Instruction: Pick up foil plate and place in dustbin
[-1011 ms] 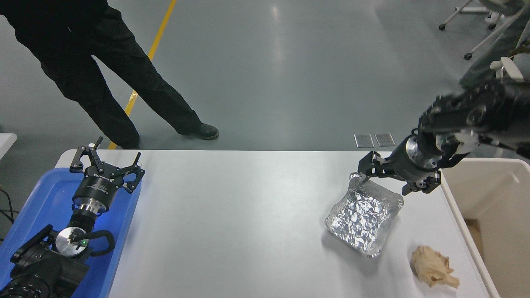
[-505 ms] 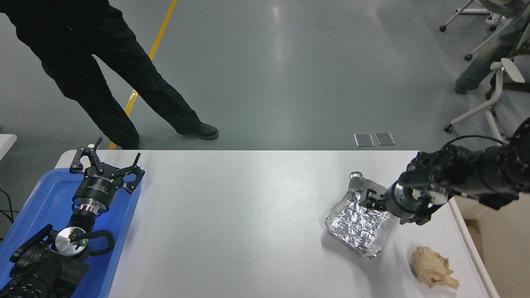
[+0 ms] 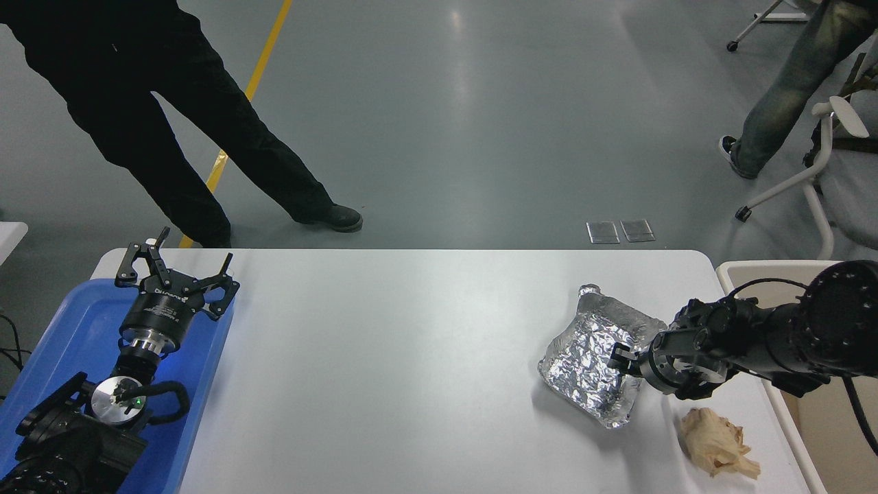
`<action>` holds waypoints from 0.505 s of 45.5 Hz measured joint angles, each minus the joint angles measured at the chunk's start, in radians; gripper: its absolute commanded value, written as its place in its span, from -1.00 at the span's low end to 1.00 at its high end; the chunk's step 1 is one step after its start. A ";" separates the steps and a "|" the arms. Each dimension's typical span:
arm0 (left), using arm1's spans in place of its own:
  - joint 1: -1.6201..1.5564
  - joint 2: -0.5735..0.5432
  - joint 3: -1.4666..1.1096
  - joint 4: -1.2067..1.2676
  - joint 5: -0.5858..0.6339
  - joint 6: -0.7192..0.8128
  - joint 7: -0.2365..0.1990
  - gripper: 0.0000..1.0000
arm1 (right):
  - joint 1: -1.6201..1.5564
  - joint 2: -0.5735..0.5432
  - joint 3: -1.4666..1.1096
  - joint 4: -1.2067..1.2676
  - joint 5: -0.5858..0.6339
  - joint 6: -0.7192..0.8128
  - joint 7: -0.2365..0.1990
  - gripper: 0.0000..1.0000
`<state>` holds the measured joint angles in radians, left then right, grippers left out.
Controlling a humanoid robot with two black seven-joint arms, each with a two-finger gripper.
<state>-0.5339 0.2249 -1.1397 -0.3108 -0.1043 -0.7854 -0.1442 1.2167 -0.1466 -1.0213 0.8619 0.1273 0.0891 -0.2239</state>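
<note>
The foil plate lies on the white table at the right, shiny and wrinkled, its far corner raised. My right gripper comes in low from the right and sits at the plate's right rim, touching it; its body hides that rim. The cream dustbin stands past the table's right edge, partly hidden behind my right arm. My left gripper is parked open over the blue tray at the lower left.
A tan paper wad lies at the front right, just below my right arm. The blue tray sits at the table's left edge. A person's legs stand beyond the far left; another person and a chair are at the far right.
My right gripper has come down from above the plate's far rim to low at its right rim, moving toward me. The plate looks unchanged. The left arm has not moved.
</note>
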 measured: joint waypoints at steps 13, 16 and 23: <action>0.000 0.000 0.000 0.000 0.000 0.000 0.000 0.99 | 0.001 -0.023 0.050 0.012 0.036 0.005 0.000 -1.00; 0.000 0.000 0.000 0.000 0.000 0.000 0.000 0.99 | 0.003 -0.028 0.058 0.015 0.042 0.005 0.000 -1.00; -0.001 0.000 0.000 0.000 0.000 0.000 0.000 0.99 | 0.007 -0.035 0.071 0.019 0.049 0.005 0.000 -1.00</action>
<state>-0.5348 0.2244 -1.1397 -0.3113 -0.1043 -0.7854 -0.1442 1.2236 -0.1819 -0.9499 0.8807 0.1765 0.0946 -0.2236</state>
